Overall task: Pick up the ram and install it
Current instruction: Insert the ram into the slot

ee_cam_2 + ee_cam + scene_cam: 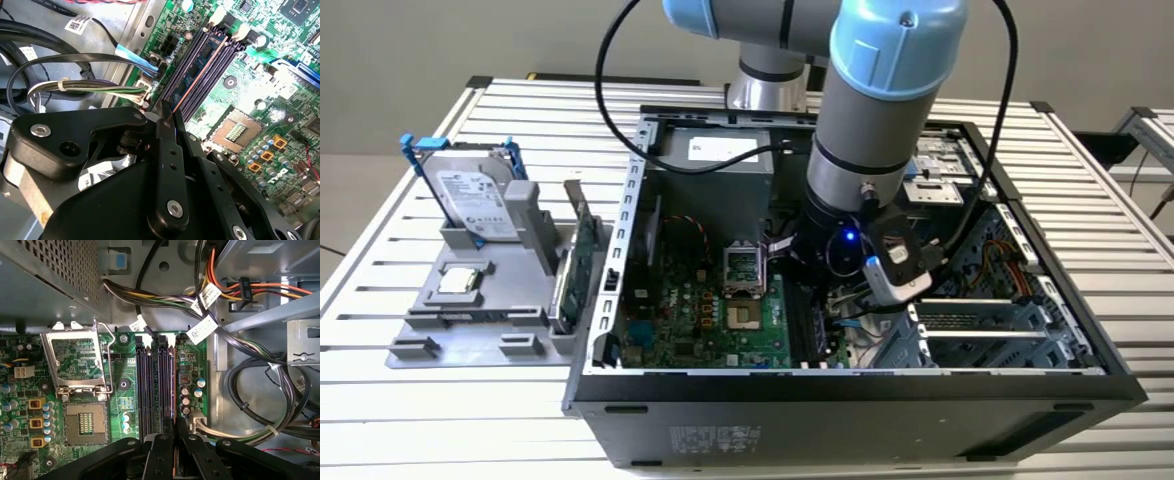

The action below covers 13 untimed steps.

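An open computer case [854, 400] lies on the worktop [400, 400]. A holder stand [467, 330] sits on the worktop, just beside the case, on the exterior view's left. A hard drive [470, 200] stands upright at the back of the stand. A small square chip [462, 281] lies in front of it. A tall card [582, 255] stands on the side of the stand nearest the case. The main board [707, 320] lies flat inside the case. The robot arm [874, 110] reaches down into the case. The tool [172, 122] is low over the long slots [200, 70], beside the square socket [86, 421]. The ram [200, 75] stands on its edge in one slot, between the tool's fingers [166, 112]. Cables [250, 365] run on the other side of the slots.
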Each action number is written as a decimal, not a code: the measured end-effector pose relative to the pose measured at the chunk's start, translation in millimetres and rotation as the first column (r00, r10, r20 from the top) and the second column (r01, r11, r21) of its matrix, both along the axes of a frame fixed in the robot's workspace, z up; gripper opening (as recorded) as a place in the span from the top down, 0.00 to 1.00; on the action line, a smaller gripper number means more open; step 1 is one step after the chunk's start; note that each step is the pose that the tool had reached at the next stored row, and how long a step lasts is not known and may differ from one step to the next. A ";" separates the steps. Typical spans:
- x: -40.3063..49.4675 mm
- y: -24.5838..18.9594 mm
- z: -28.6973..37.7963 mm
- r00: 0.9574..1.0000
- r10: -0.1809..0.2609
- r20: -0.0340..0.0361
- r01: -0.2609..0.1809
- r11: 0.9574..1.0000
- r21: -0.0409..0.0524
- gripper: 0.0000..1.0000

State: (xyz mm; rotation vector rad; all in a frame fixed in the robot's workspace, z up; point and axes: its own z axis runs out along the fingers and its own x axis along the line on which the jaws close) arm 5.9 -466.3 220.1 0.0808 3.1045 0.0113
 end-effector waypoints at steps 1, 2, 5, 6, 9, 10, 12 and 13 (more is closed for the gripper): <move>-0.1 0.0 0.0 1.000 0.001 0.000 -0.001 1.000 0.000 1.00; -0.2 0.0 -0.2 1.000 0.001 0.000 -0.001 1.000 0.000 1.00; -0.2 0.3 -1.7 1.000 0.001 0.000 -0.001 1.000 0.001 1.00; -0.2 0.4 -2.5 1.000 0.001 0.000 -0.001 1.000 0.001 1.00; -0.2 0.6 -3.9 1.000 0.001 0.000 -0.001 1.000 0.000 1.00; -0.3 0.6 -3.9 1.000 0.001 0.000 -0.001 1.000 0.000 1.00; -0.3 0.6 -3.9 1.000 0.001 0.000 -0.001 1.000 0.000 1.00; -0.3 0.6 -3.9 1.000 0.001 0.000 -0.001 1.000 0.000 1.00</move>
